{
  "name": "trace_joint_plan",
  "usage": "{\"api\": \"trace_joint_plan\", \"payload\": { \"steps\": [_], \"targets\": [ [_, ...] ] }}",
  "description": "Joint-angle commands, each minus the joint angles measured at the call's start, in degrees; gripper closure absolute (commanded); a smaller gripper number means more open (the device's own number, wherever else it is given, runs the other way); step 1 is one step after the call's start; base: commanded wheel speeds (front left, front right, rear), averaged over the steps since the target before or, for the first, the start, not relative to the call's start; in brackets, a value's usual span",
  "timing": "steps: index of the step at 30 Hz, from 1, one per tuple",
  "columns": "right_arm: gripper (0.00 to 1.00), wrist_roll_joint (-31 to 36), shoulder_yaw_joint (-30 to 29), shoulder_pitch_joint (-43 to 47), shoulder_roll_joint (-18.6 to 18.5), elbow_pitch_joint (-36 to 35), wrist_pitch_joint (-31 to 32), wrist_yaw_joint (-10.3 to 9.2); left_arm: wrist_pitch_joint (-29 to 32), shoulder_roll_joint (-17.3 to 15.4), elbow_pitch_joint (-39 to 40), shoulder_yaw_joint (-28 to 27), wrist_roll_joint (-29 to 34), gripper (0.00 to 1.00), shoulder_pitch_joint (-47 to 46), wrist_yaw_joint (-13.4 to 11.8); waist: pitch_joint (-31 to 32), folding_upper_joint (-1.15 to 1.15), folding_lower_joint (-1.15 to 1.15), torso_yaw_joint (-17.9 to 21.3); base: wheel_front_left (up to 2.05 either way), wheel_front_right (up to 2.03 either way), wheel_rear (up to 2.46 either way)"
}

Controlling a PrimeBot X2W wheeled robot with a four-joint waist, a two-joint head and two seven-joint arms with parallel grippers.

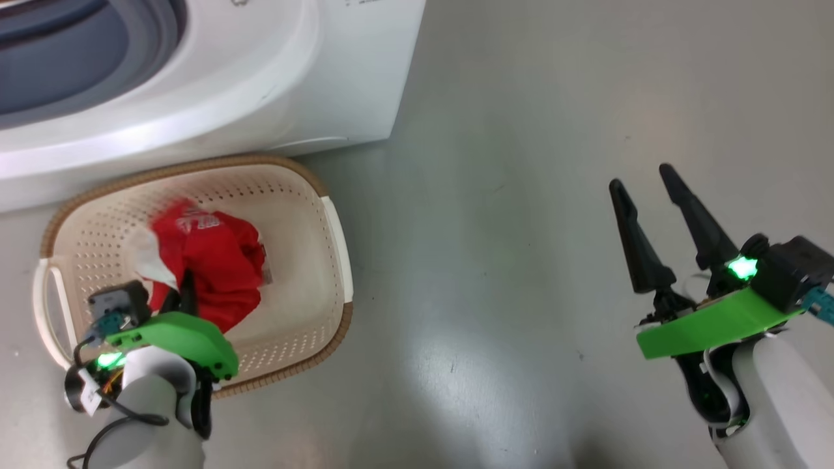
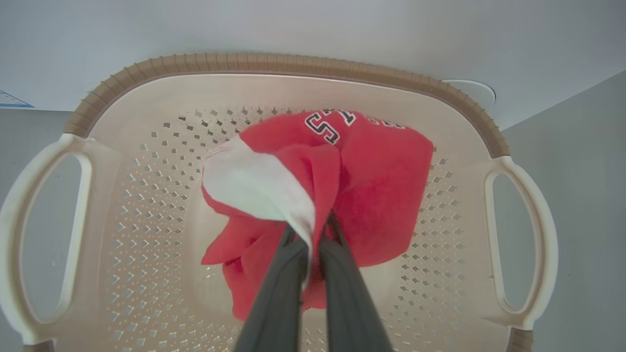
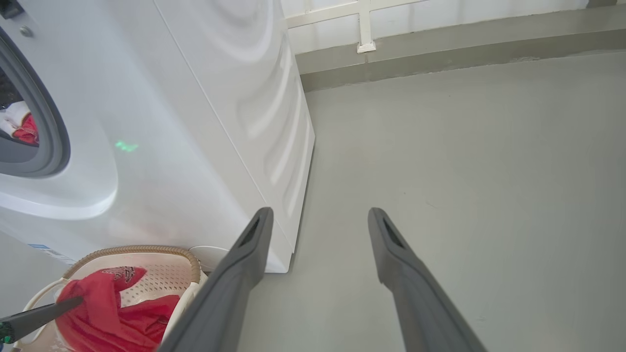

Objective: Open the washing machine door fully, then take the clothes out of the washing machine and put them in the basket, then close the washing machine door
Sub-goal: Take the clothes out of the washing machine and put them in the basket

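The cream basket (image 1: 326, 215) stands on the floor right in front of the white washing machine (image 1: 293, 85). A red garment with a white patch (image 1: 221, 267) hangs into the basket, and my left gripper (image 1: 186, 286) is shut on it. In the left wrist view the two fingers of the left gripper (image 2: 313, 230) pinch a fold of the red and white garment (image 2: 386, 195) above the basket's floor (image 2: 146, 234). My right gripper (image 1: 642, 179) hovers open and holds nothing over bare floor, far to the right. More red and white clothes (image 3: 24, 129) lie inside the drum. The washing machine door is out of view.
The washer's grey gasket (image 3: 54, 137) rings the open mouth. Grey floor (image 1: 521, 260) stretches to the right of the machine and basket. A low wall ledge (image 3: 440, 44) runs behind it. The basket's brown rim (image 3: 132, 250) sits close to the washer's front corner.
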State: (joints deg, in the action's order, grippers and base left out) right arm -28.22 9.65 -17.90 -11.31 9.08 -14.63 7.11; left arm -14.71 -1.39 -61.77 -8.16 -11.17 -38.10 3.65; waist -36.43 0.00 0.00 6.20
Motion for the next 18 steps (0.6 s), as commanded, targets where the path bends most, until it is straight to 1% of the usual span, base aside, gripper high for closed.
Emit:
{"api": "trace_joint_plan", "payload": {
  "steps": [1, 6, 7, 8, 9, 10, 11, 12, 13, 14, 18],
  "targets": [
    [0.0, 0.5, 0.5, 0.2, -0.9, -1.5, -0.4, 0.37, -0.3, -1.5, 0.0, -0.5, -0.7, 1.0, 0.5, 0.4, -0.9, 0.0, 0.0, -0.3, 0.0, 0.0, 0.0],
    [0.0, 0.6, 0.3, 0.0, -1.1, -1.6, -0.4, 0.37, -0.3, -1.5, -0.3, 1.2, -2.5, 1.0, -0.2, -0.4, -1.6, 0.0, 0.0, -0.7, 0.0, 0.0, 0.0],
    [0.0, 0.6, 0.2, 0.0, -1.1, -1.7, -0.4, 0.37, -0.3, -1.5, -0.2, 1.5, -2.8, 0.76, -0.3, -0.6, -1.7, 0.0, 0.0, -0.7, 0.0, 0.0, 0.0],
    [0.0, 0.7, 0.2, -0.1, -1.1, -1.7, -0.4, 0.37, -0.3, -1.5, -0.1, 1.8, -3.1, 0.67, -0.3, -0.7, -1.8, 0.0, 0.0, -0.8, 0.0, 0.0, 0.0],
    [0.0, 0.7, 0.2, -0.1, -1.1, -1.7, -0.4, 0.37, -0.3, -1.5, 0.0, 2.1, -3.4, 0.62, -0.3, -0.8, -1.8, 0.0, 0.0, -0.8, 0.0, 0.0, 0.0],
    [0.0, 0.7, 0.3, -0.1, -1.1, -1.7, -0.4, 0.37, -0.3, -1.5, -0.1, 2.3, -3.6, 0.51, -0.3, -0.9, -1.8, 0.0, 0.0, -0.8, 0.0, 0.0, 0.0],
    [0.0, 0.7, 0.3, -0.1, -1.2, -1.7, -0.4, 0.37, -0.3, -1.5, -0.1, 2.6, -3.8, 0.33, -0.3, -1.0, -1.8, 0.0, 0.0, -0.8, 0.0, 0.0, 0.0],
    [0.0, 0.7, 0.4, -0.1, -1.1, -1.7, -0.4, 0.37, -0.3, -1.5, 0.0, 2.8, -4.0, 0.21, -0.3, -1.1, -1.8, 0.0, 0.0, -0.9, 0.0, 0.0, 0.0],
    [0.0, 0.7, 0.4, -0.1, -1.1, -1.7, -0.4, 0.37, -0.3, -1.5, 0.0, 3.0, -4.1, 0.02, -0.2, -1.1, -1.7, 0.0, 0.0, -0.9, 0.0, 0.0, 0.0],
    [0.0, 0.7, 0.4, -0.1, -1.1, -1.6, -0.4, 0.37, -0.3, -1.5, 0.1, 3.1, -4.3, 0.0, -0.2, -1.2, -1.7, 0.0, 0.0, -0.9, 0.0, 0.0, 0.0],
    [0.0, 0.6, 0.6, 0.0, -1.0, -1.4, -0.4, 0.37, -0.3, -1.5, 0.2, 3.5, -4.7, 0.0, 0.1, -1.4, -1.2, 0.0, 0.0, -0.9, 0.0, 0.0, 0.0]
  ]
}}
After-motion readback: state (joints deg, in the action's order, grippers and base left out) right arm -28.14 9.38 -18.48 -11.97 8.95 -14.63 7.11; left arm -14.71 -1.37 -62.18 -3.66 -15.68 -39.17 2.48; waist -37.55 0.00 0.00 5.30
